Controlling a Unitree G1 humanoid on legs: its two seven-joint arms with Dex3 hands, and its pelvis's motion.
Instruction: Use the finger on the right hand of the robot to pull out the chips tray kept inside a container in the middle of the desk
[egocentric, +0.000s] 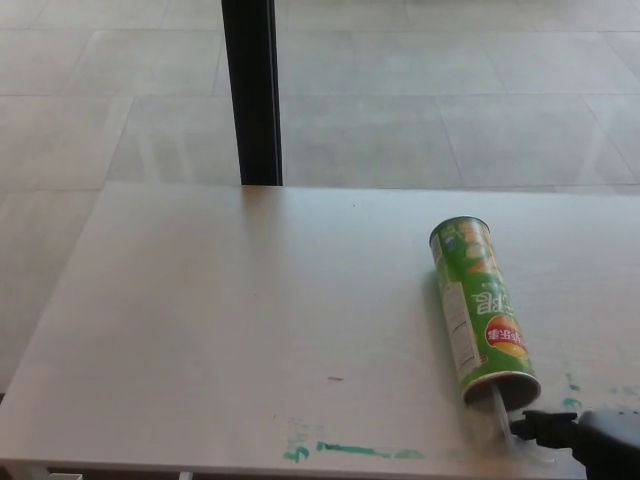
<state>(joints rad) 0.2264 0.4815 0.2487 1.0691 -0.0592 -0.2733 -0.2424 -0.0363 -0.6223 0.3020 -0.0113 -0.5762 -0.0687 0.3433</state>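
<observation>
Pale tiled floor fills the far half of the scene, and a light wooden desk (230, 330) takes up the near half. From the bottom right corner the right hand (590, 440) comes in low over the desk edge, black, with one finger (540, 428) stretched out to the left; how the other fingers are set cannot be told, since most of the hand is cut off by the picture's edge. That fingertip sits at the clear tray (505, 418), a see-through strip sticking a short way out of the open near end of the can; whether the finger is hooked on it or only touching cannot be told. The green can (480, 310) lies on its side on the right part of the desk, closed end pointing away, its label with a red patch facing up. Small green marks dot the desk just right of the can's mouth, and a longer green smear (350, 450) runs along the near edge, to the left of the hand. Beyond the desk's far edge a black post (252, 90) stands upright on the floor.
</observation>
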